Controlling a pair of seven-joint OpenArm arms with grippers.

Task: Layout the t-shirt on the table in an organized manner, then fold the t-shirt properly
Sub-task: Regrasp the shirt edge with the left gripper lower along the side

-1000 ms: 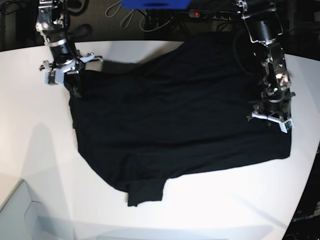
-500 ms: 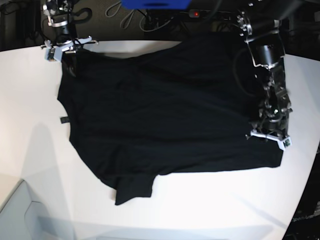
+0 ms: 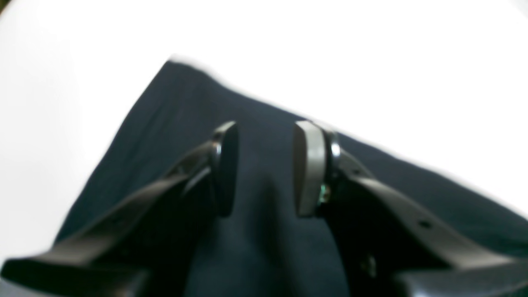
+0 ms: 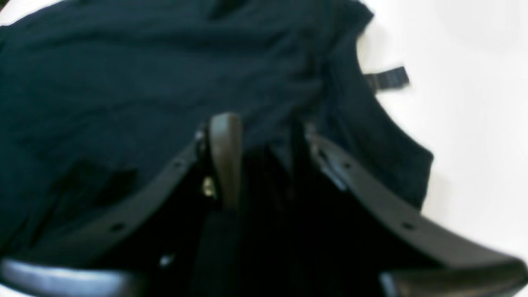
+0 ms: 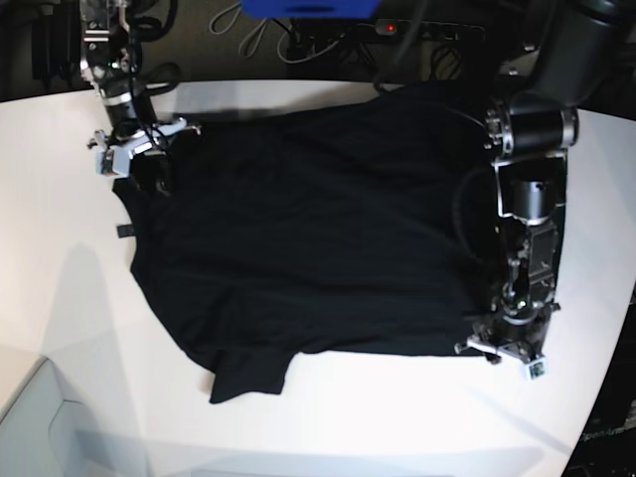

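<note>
The black t-shirt [image 5: 318,229] lies spread wide over the white table [image 5: 60,298], one sleeve pointing toward the front edge and its small dark tag [image 5: 123,232] sticking out at the left. My right gripper [image 5: 139,159] stands over the shirt's back-left corner. In the right wrist view its jaws [image 4: 262,123] are apart over dark cloth [image 4: 144,62], with the tag [image 4: 387,78] just beyond. My left gripper [image 5: 502,350] sits at the shirt's front-right corner. In the left wrist view its jaws [image 3: 266,136] are apart, with the cloth [image 3: 181,107] under them and nothing clamped.
Behind the table's back edge are a blue object [image 5: 308,8], cables and a power strip with a red light [image 5: 391,28]. A pale box-like corner [image 5: 30,417] shows at the front left. The table's curved edge runs close to my left arm on the right.
The shirt has shifted left and toward the front, lying flatter. My left gripper slid down along its right edge toward the front. My right gripper has opened its jaws.
</note>
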